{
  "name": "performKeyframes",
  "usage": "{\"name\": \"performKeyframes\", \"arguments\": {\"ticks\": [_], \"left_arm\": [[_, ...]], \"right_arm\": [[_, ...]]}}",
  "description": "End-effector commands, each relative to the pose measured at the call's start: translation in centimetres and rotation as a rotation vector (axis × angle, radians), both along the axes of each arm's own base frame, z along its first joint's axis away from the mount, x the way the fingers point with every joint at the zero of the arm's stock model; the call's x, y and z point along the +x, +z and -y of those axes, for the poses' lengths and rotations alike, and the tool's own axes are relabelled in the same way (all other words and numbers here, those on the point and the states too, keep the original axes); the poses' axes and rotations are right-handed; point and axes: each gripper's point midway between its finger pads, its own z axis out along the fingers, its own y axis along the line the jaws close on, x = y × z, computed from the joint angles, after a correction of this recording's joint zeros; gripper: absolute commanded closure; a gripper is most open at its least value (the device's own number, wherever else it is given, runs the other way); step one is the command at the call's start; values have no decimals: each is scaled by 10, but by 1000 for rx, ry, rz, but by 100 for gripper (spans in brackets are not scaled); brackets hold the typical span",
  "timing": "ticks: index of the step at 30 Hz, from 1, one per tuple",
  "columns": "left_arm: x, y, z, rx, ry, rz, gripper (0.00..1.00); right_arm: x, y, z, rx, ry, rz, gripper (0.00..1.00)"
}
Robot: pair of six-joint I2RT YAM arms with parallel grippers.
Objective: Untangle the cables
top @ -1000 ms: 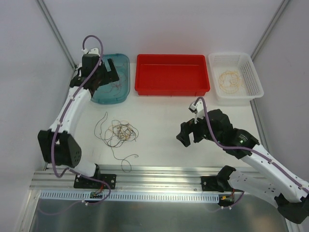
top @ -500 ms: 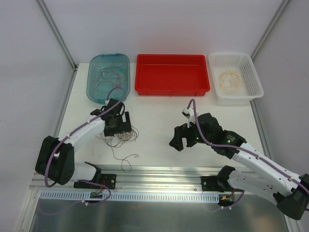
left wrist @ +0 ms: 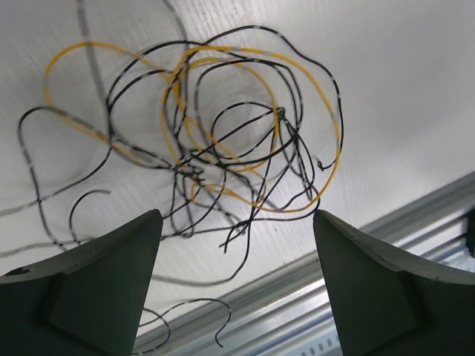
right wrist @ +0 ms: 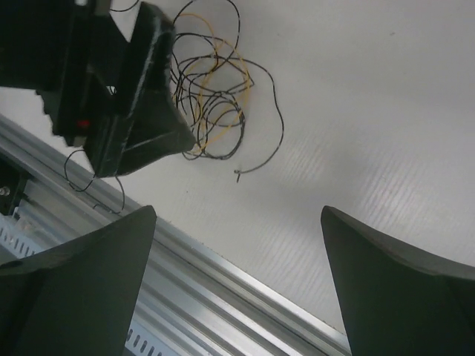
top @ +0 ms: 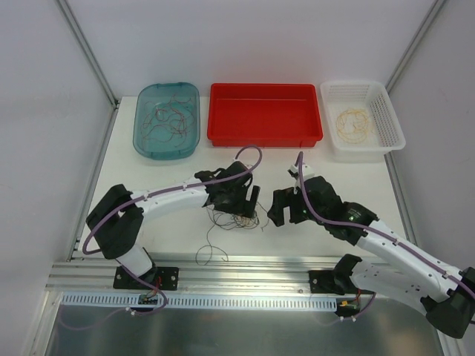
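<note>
The cables (top: 234, 219) are a loose tangle of thin yellow and dark wires on the white table near its front edge. One dark tail (top: 211, 252) curls toward the rail. My left gripper (top: 246, 204) hangs over the tangle, open. In the left wrist view the cables (left wrist: 223, 141) lie just beyond the left gripper (left wrist: 237, 226), and only loose wire ends reach between its fingers (left wrist: 96, 274). My right gripper (top: 281, 209) stands open just right of the tangle. In the right wrist view the cables (right wrist: 211, 111) sit at upper left, partly behind the left gripper's dark finger (right wrist: 148, 96).
A teal bin (top: 138, 133) at the back left holds more thin wires. A red tray (top: 265, 138) stands at the back centre. The white basket (top: 393, 126) at the back right holds a yellow coil (top: 351, 121). An aluminium rail (top: 245, 271) runs along the front.
My left arm swung from the teal bin down to the tangle, then to the right. The tangle shifted right with it, toward the right gripper. The right gripper edged down.
</note>
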Motion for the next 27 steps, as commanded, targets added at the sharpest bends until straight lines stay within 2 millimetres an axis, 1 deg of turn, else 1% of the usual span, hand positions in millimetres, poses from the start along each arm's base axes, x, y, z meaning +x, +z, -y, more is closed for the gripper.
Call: {"name": "performKeyframes", "arguments": {"ticks": [1,2,3,4,5,6,7,8,9,11,12,13,15,16,18,20,21,22,23,25,26,27], "left_arm": [[-3,32,-1,-72,15,45,16],[-4,36,-4,-79,22,51,14],[-4,35,-11,-66,47,65,13],[-5,44,-14,-88,54,85,11],[-5,45,-17,-88,68,90,11],[-7,43,-21,-86,81,86,10],[-8,47,-23,-94,89,93,9],[-8,45,-25,-90,99,92,9],[-10,43,-27,-88,110,82,10],[-11,37,-27,-79,115,67,10],[-12,36,-25,-80,115,55,10],[-12,30,-24,-68,114,41,10],[-9,30,-19,-68,118,33,10],[-8,26,-18,-60,119,26,11],[-4,26,-15,-56,123,31,11],[0,24,-12,-48,124,32,12],[1,24,-11,-46,123,32,12],[1,18,-11,-32,124,21,12],[3,16,-9,-28,125,20,13],[4,10,-7,-17,130,7,14],[5,8,-6,-16,136,4,14],[5,2,-6,-2,140,-4,15]], "right_arm": [[15,12,11,-21,-101,31,1],[18,13,11,-22,-112,28,1],[23,10,11,-34,-129,15,6],[25,9,10,-37,-133,5,9],[27,6,10,-40,-141,-11,11],[34,3,8,-41,-156,-28,16],[35,1,4,-31,-148,-52,18],[37,-2,1,-17,-154,-73,21],[43,-8,-3,-12,-162,-90,27],[46,-13,-13,11,-153,-129,32],[51,-14,-18,32,-165,-142,36],[50,-23,-27,37,-145,-187,37],[56,-29,-37,63,-147,-209,41],[57,-38,-43,60,-139,-235,42],[63,-43,-52,82,-137,-239,44],[66,-57,-57,66,-134,-267,46],[69,-61,-59,66,-135,-269,46],[71,-66,-60,60,-143,-275,48],[72,-75,-60,42,-146,-288,49],[74,-80,-62,44,-151,-288,56],[74,-81,-62,41,-146,-286,65],[75,-80,-62,40,-142,-281,70]]}}
